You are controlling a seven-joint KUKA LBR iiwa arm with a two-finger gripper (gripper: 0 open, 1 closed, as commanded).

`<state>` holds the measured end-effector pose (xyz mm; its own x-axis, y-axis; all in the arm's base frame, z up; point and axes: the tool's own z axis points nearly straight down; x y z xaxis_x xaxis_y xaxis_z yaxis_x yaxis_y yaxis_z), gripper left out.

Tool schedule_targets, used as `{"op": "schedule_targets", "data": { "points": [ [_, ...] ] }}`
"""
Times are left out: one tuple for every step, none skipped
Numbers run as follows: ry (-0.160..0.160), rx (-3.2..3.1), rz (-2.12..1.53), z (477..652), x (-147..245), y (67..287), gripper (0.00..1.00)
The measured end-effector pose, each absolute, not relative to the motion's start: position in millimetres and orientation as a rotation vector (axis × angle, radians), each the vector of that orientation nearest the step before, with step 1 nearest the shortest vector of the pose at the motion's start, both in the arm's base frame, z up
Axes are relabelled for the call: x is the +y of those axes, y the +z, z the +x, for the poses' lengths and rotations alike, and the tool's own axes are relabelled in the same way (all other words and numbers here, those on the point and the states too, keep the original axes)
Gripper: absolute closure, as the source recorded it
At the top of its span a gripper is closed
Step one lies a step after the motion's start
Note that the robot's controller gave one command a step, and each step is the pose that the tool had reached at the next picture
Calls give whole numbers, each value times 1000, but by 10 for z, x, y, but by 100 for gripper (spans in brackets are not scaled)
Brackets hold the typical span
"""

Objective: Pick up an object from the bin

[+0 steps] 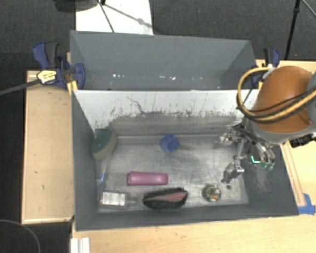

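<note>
By the right wall of the bin I see my hand hanging near a small round ball, released or clenched I cannot tell.

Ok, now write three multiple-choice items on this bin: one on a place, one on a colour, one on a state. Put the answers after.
1. Where in the bin is the gripper?
A) at its right end
B) over its left corner
C) at the middle of the back wall

2. What colour is the small block near the back wall?
A) red
B) blue
C) yellow

3. How is the pink cylinder placed?
A) upright
B) leaning on a wall
C) lying on its side

Answers: 1 A, it hangs near the small round ball, far from the left wall. 2 B, it is plainly blue. 3 C, its long side rests on the floor.
</note>
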<state>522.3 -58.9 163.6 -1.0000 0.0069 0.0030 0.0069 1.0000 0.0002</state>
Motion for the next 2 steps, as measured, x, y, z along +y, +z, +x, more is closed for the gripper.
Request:
{"op": "schedule_targets", "data": {
  "points": [
    [-3,-3152,-53,4864,116,714,0],
    [1,-3151,176,4820,481,730,0]
  ]
}}
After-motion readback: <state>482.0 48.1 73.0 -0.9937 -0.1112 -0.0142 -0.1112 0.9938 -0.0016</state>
